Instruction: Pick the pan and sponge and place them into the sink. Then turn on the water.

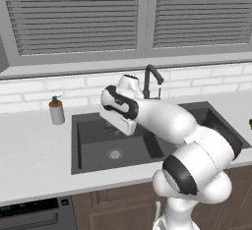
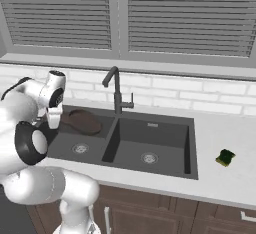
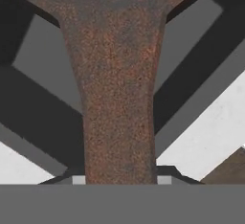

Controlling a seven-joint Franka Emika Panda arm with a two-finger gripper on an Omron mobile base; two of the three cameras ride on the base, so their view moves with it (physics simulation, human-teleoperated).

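While the pan hangs over the sink, the notes run as follows.

Step in hand: placing the pan [image 2: 84, 121], by my reading; it sits over the back of the left basin, tilted, and whether it touches the basin wall I cannot tell.

Gripper: the gripper [image 2: 53, 123] is clamped on the pan's handle [image 3: 119, 122], which runs up between the 2 finger tips in the hand view.

Next move: likely lowering the pan until it rests on the basin floor, then letting go and lifting clear of the faucet [image 2: 116, 90] just beside it.

After that: the sponge [image 2: 225, 157] is not yet picked; it lies on the counter [image 2: 220, 178] to the right of the sink [image 2: 152, 170], well apart from the arm, so a long reach across, or a drive of the base, seems needed.

Sink contents: both basins show bare floors with a silver drain each; apart from the pan, nothing lies in them.

Water: no stream shows at the faucet, so the tap looks off.

Soap dispenser [image 1: 56, 110]: upright on the counter left of the sink.
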